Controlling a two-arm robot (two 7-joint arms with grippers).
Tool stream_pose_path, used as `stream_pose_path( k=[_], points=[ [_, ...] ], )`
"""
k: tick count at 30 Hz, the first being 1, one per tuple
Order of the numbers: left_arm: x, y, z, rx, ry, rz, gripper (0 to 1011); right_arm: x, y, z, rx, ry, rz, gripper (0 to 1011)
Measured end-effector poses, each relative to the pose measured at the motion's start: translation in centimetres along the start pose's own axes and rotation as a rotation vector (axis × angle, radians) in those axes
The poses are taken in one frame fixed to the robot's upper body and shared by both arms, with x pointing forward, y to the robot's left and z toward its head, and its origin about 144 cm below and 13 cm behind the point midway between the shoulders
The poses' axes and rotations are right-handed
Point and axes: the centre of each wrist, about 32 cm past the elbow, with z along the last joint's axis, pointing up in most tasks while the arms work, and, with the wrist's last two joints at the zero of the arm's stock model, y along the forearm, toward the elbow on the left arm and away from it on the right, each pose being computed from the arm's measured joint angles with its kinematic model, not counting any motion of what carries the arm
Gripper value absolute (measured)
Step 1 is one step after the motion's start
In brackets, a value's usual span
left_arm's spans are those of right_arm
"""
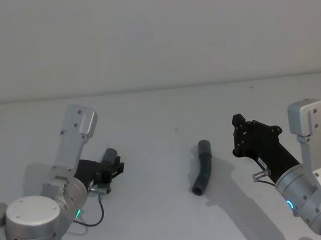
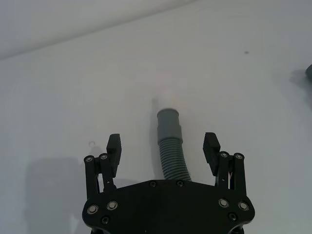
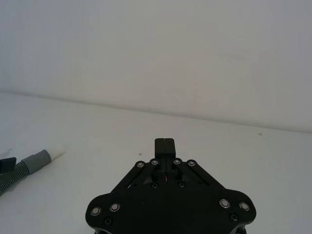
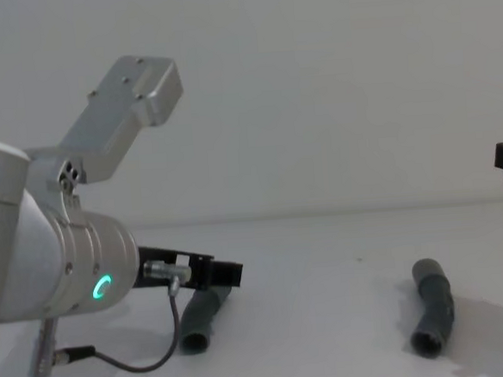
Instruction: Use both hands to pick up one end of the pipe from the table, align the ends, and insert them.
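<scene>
Two dark grey pipe pieces lie on the white table [image 1: 156, 209]. The left pipe piece [image 1: 110, 155] has a grey cuff [image 2: 169, 125] ending in a white tip [image 3: 56, 152]. My left gripper [image 2: 163, 145] is open and low over it, one finger on each side of its ribbed part [image 2: 173, 161]; the gripper also appears in the chest view [image 4: 216, 275]. The right pipe piece [image 1: 203, 168] is bent, and its hollow socket end [image 4: 426, 342] faces me. To the right of that piece, above the table, my right gripper [image 1: 237, 119] is shut and holds nothing [image 3: 165, 144].
A pale wall [image 1: 154, 37] rises behind the table's far edge. A black cable [image 4: 134, 361] hangs from my left wrist close to the table surface. Open table lies between the two pipe pieces.
</scene>
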Motion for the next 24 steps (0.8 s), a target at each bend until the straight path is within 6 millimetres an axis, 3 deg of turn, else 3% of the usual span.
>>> stream_pose_path(
  k=[24],
  points=[
    [0.4, -2.5, -0.6, 0.015, 0.027, -0.025, 1001, 0.0, 0.0, 0.0, 0.0, 0.0, 0.0, 0]
  ],
)
